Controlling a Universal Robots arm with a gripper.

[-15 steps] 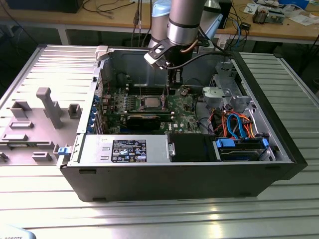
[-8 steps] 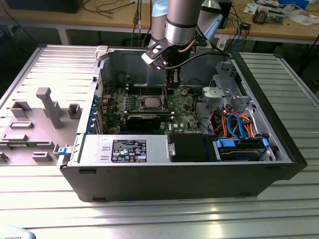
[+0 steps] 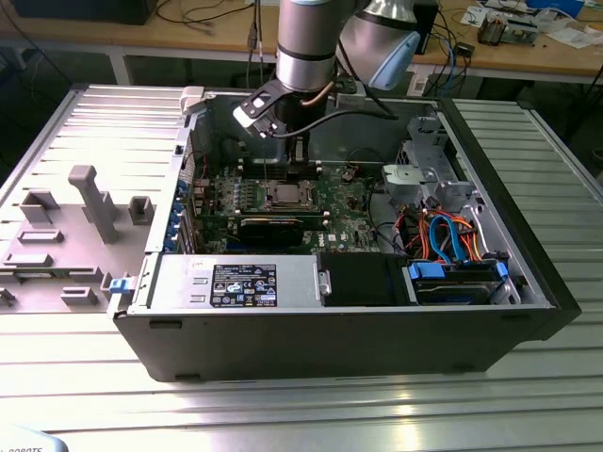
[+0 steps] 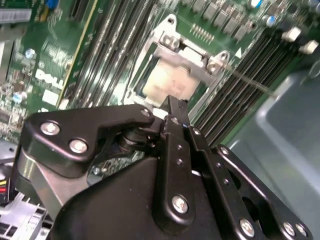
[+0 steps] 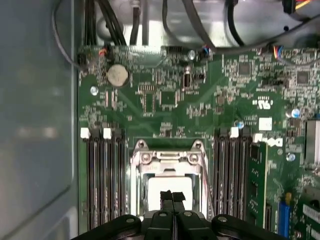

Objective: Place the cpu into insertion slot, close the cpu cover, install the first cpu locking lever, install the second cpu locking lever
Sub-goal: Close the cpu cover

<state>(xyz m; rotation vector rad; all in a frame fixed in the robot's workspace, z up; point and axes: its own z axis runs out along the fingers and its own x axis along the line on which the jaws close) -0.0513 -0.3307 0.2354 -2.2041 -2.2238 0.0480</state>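
One ribbed metal table [image 3: 301, 414], carrying an open black computer case [image 3: 330, 339] laid on its side, with a grey board of holders next to it at the exterior view's left. Over the case, the robot arm [image 3: 306, 42], pointing down into it. On the floor of the case, a green motherboard [image 3: 344, 202]. Low over the board, the gripper [image 5: 172, 196], jaws closed flat against each other and holding nothing. Black memory slots [image 5: 102, 185] in rows on both sides of the insertion slot [image 5: 135, 172]. Down over that slot, the cpu cover [image 5: 170, 159]; inside, seated and showing pale through the square window, the cpu [image 5: 154, 192], just under the fingertips. Not possible to tell if touching. Beside the cover, a thin lever rod [image 4: 252, 84] reaching out above the memory slots.
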